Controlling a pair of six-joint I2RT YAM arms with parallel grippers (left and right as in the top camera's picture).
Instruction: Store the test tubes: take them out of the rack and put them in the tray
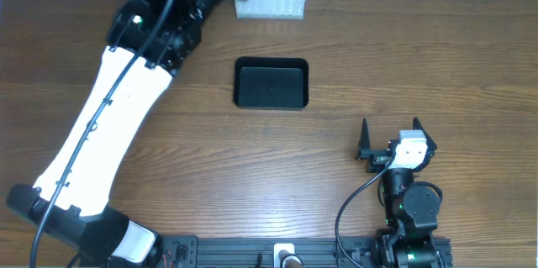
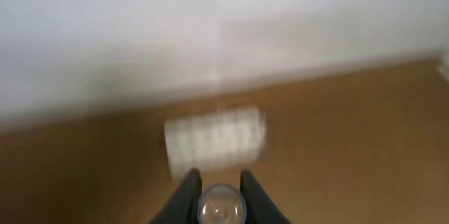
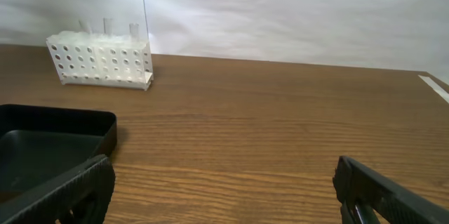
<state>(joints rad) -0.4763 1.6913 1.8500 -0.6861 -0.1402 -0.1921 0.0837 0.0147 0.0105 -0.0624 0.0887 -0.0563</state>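
Wooden counter (image 1: 420,58), white wall behind. My left tool (image 2: 219,176) clamped on test tube (image 2: 221,210). Rack (image 2: 214,140) just ahead of it, tray (image 1: 271,60) back toward my base. Already clear of rack, swing back over tray, lower close before opening. Right tool (image 3: 223,175) apart, parked.

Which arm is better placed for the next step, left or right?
Left. Its gripper holds a test tube close to the rack and can probably carry it to the tray. The right gripper stands open and empty near its base.
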